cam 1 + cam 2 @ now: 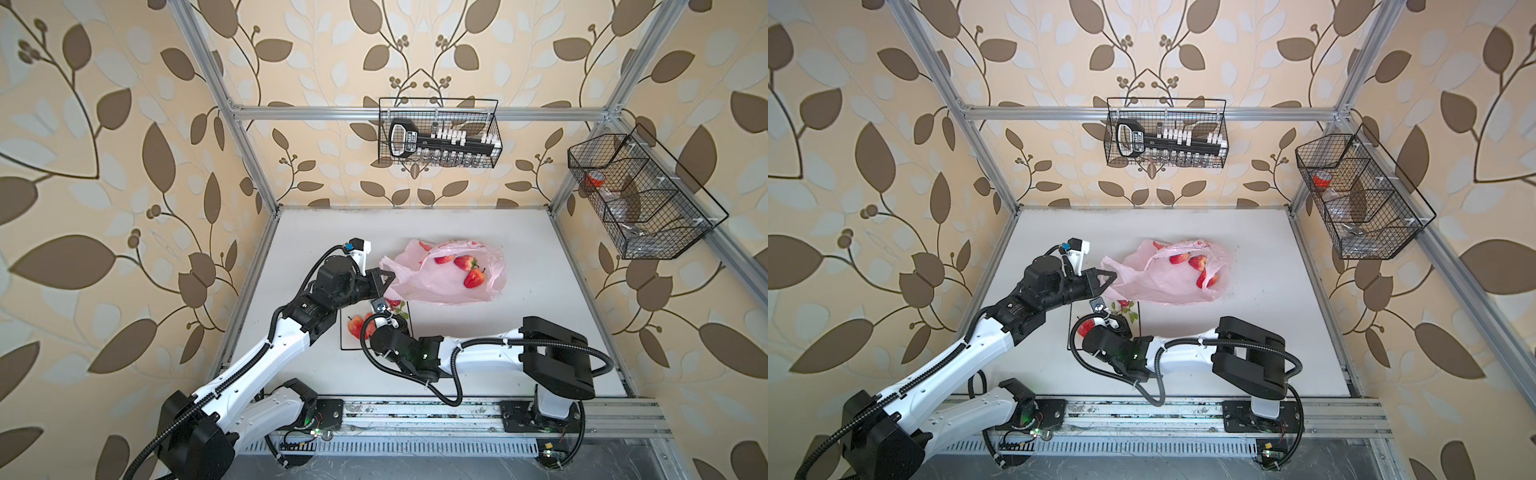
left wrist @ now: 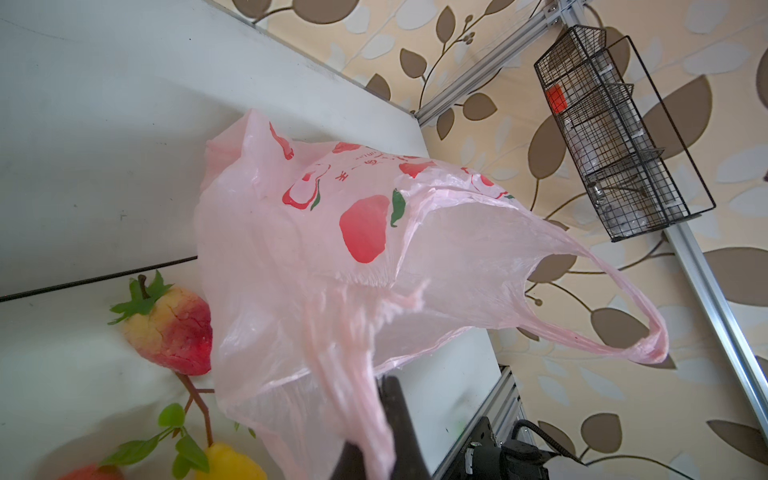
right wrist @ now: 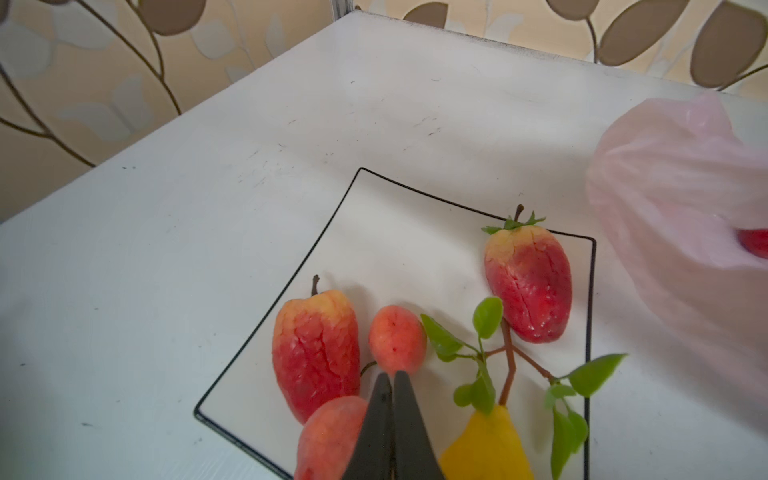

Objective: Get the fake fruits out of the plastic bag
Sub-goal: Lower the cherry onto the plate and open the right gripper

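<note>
The pink plastic bag [image 1: 419,286] [image 1: 1150,282] [image 2: 291,266] lies mid-table with its mouth open. Three red strawberries [image 1: 465,262] [image 1: 1198,262] show inside it. My left gripper [image 1: 384,278] [image 2: 380,380] is shut on a bunched strand of the bag's edge and holds it up. My right gripper [image 3: 392,374] is shut and empty, just above the white black-rimmed plate [image 3: 291,274] [image 1: 341,345]. On the plate lie two strawberries [image 3: 528,282], two peaches [image 3: 397,338] and a yellow pear [image 3: 486,449] on a leafy twig. In the top views the right arm hides its own fingers.
A wire basket [image 1: 438,133] with a black tool hangs on the back wall. Another wire basket [image 1: 640,195] hangs on the right wall above the table's edge. Aluminium frame posts stand at the table's corners. The bag's free handle loop [image 2: 648,345] hangs in the air.
</note>
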Controlling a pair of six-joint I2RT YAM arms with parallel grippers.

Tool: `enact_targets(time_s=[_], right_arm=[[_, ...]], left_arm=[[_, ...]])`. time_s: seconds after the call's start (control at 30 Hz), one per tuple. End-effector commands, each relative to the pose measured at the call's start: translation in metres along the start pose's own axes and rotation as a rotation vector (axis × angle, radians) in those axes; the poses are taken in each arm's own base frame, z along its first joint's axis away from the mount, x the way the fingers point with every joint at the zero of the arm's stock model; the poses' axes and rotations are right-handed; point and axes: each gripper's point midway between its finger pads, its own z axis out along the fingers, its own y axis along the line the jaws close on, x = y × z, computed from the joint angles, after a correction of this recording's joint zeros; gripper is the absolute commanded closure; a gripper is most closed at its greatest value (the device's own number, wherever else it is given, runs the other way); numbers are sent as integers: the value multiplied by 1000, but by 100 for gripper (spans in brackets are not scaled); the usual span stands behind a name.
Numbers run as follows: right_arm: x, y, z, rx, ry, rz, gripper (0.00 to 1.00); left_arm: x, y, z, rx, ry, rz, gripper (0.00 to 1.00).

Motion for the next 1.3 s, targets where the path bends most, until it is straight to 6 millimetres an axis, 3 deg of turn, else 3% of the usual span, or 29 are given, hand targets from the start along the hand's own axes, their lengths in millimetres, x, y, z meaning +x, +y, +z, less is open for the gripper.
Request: enact_targets(time_s=[0.0,0.27,0.43,0.57,0.77,1.03,1.17,1.27], right_arm=[[2,-3,11,54,0,-54,99],[7,-6,22,84,9,-65,87],[5,-7,19,74,14,-53,64],[-4,-6,8,34,-17,-16,53],[-20,18,-30,-107,-84,-82,44],[-23,30,-109,-248,-151,-135,44],[-27,11,-144,-246,-169,-104,46],[-30,-25,-159,-199,-186,4,51]], left_arm=[[-17,-20,-11,51,-39,53,100],[-15,-20,-11,55,-34,51,100],[-15,-22,-12,60,-33,54,100],[-15,-22,-12,64,-33,53,100],[-15,-26,-13,84,-35,60,100],[-15,-25,-12,79,-34,58,100],[-14,-25,-10,82,-27,54,100],[-14,-26,-9,93,-24,46,100]])
